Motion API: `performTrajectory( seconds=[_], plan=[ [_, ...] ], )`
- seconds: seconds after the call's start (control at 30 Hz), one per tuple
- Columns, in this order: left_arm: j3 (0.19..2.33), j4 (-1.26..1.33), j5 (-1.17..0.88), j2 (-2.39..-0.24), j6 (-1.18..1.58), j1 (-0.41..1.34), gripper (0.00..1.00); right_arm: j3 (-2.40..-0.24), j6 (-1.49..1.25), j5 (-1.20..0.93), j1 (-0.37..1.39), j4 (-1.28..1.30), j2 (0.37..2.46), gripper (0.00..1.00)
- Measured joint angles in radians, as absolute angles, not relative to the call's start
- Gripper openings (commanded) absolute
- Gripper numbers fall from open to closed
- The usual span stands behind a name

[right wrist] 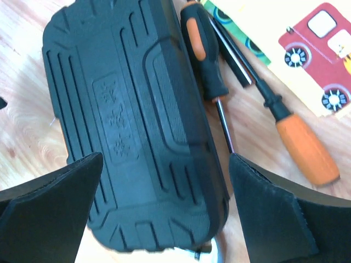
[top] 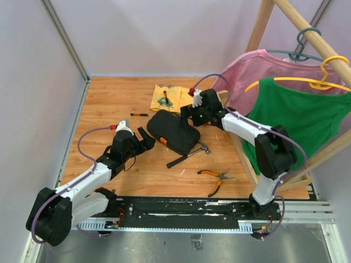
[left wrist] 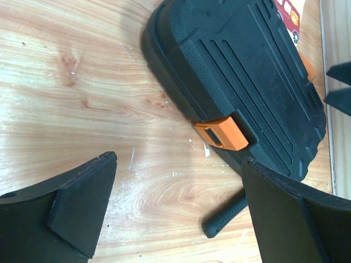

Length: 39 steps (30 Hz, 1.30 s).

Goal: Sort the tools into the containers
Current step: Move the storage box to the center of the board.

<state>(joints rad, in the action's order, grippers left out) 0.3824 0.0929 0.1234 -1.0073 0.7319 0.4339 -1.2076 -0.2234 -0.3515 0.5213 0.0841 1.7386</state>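
Note:
The black ribbed tool case (top: pixel 173 131) lies shut in the middle of the wooden table, its orange latch (left wrist: pixel 222 133) facing my left gripper (top: pixel 147 138). That gripper (left wrist: pixel 178 203) is open just left of the case, over bare wood and the hammer's black handle tip (left wrist: pixel 225 216). My right gripper (right wrist: pixel 164 203) is open above the case's end (right wrist: pixel 131 120), fingers to either side. Two screwdrivers, one black-and-orange (right wrist: pixel 203 55) and one orange-handled (right wrist: pixel 304 142), lie beside the case. The hammer (top: pixel 189 154) and pliers (top: pixel 215 178) lie nearer the front, and a thin dark screwdriver (top: pixel 141 114) lies behind the case.
A yellow cloth printed with cars (top: pixel 167 97) lies behind the case. A wooden clothes rack (top: pixel 263 27) with a pink shirt (top: pixel 258 71) and a green shirt (top: pixel 301 120) on hangers stands at the right. Grey walls close in the left and back.

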Motion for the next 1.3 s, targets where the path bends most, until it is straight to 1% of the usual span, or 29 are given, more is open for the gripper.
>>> performTrajectory(
  seconds=[0.07, 0.23, 0.4, 0.53, 0.77, 1.03, 1.17, 1.3],
  plan=[
    [0.378, 0.083, 0.131, -0.991, 0.735, 0.434, 0.99, -1.259, -0.215, -0.367, 0.521, 0.087, 1.797, 1.0],
    [0.355, 0.072, 0.145, -0.964, 0.743, 0.426, 0.99, -1.338, -0.197, -0.419, 0.521, 0.091, 1.893, 0.96],
    [0.332, 0.078, 0.148, -0.957, 0.743, 0.421, 0.99, -1.335, -0.193, -0.474, 0.521, 0.099, 1.912, 0.93],
    [0.308, 0.109, 0.138, -0.957, 0.742, 0.42, 0.99, -1.291, -0.192, -0.493, 0.522, 0.076, 1.91, 0.92],
    [0.283, 0.184, 0.115, -0.962, 0.743, 0.42, 0.99, -1.195, -0.219, -0.512, 0.529, 0.041, 1.865, 0.9],
    [0.282, 0.284, 0.064, -1.032, 0.749, 0.42, 0.99, -1.073, -0.258, -0.515, 0.607, 0.051, 1.76, 0.9],
    [0.282, 0.314, 0.044, -1.072, 0.757, 0.42, 0.99, -1.018, -0.279, -0.518, 0.662, 0.053, 1.709, 0.91],
    [0.282, 0.322, 0.031, -1.089, 0.765, 0.418, 0.99, -0.957, -0.3, -0.518, 0.699, 0.051, 1.653, 0.94]
  ],
)
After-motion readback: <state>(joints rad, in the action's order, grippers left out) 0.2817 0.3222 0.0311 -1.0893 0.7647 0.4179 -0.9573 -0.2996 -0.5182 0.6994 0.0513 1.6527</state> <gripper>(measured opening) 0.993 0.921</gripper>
